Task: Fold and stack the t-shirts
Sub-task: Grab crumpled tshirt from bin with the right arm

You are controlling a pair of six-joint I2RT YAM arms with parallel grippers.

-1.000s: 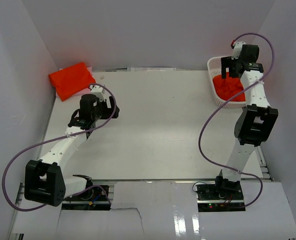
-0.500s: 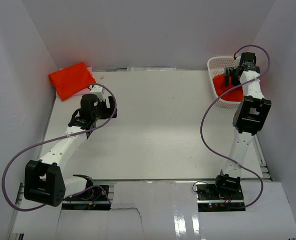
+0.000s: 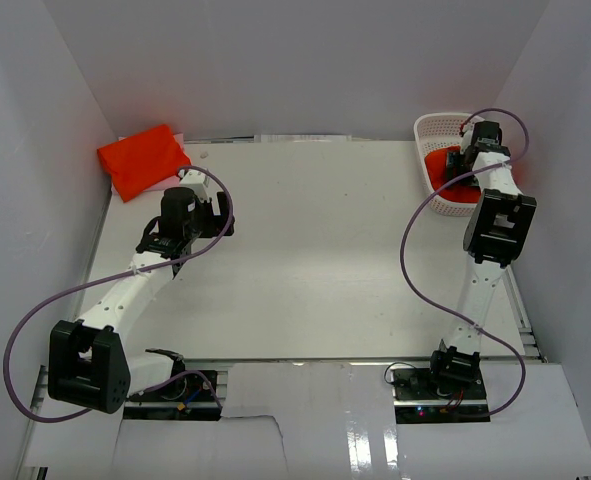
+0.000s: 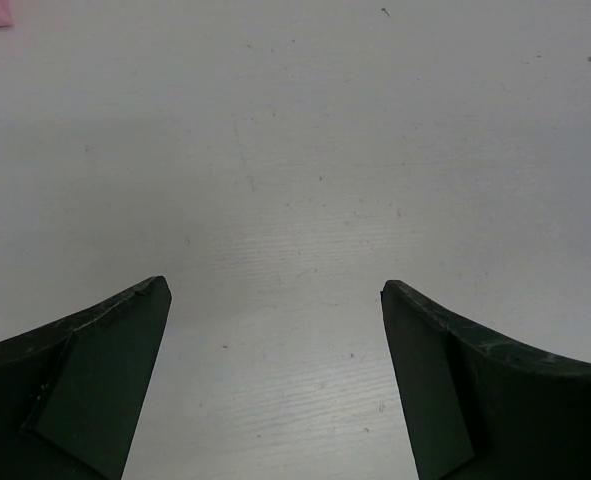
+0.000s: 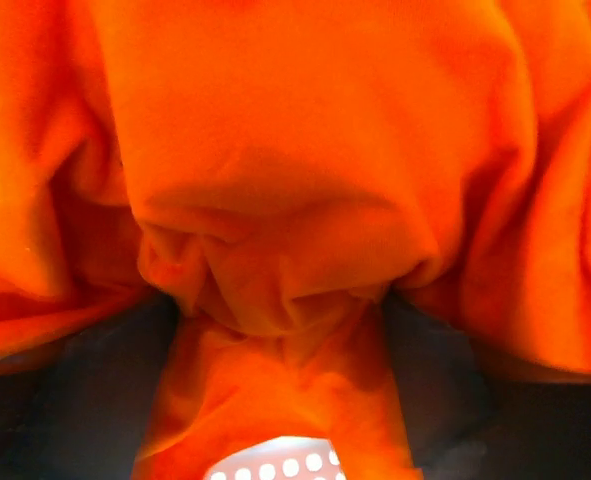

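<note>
One t-shirt (image 3: 143, 160) lies folded, bright orange-red, at the far left corner of the table. More crumpled orange-red t-shirt fabric (image 3: 442, 172) fills the white mesh basket (image 3: 435, 125) at the far right. My right gripper (image 3: 463, 160) is pushed down into that fabric. In the right wrist view its dark fingers (image 5: 105, 380) stand wide apart, open, with a bunched fold of t-shirt (image 5: 295, 150) between them and a bit of basket (image 5: 275, 465) below. My left gripper (image 3: 225, 225) hovers open over bare table (image 4: 305, 150), right of the folded shirt, nothing between its fingers (image 4: 95, 380).
White walls close in the table on the left, back and right. The basket sits tight against the right wall. Purple cables loop from both arms. A glossy sheet (image 3: 305, 420) covers the near edge between the arm bases.
The right arm has dropped, sinking its gripper into the shirts in the basket. The left arm has stayed still.
</note>
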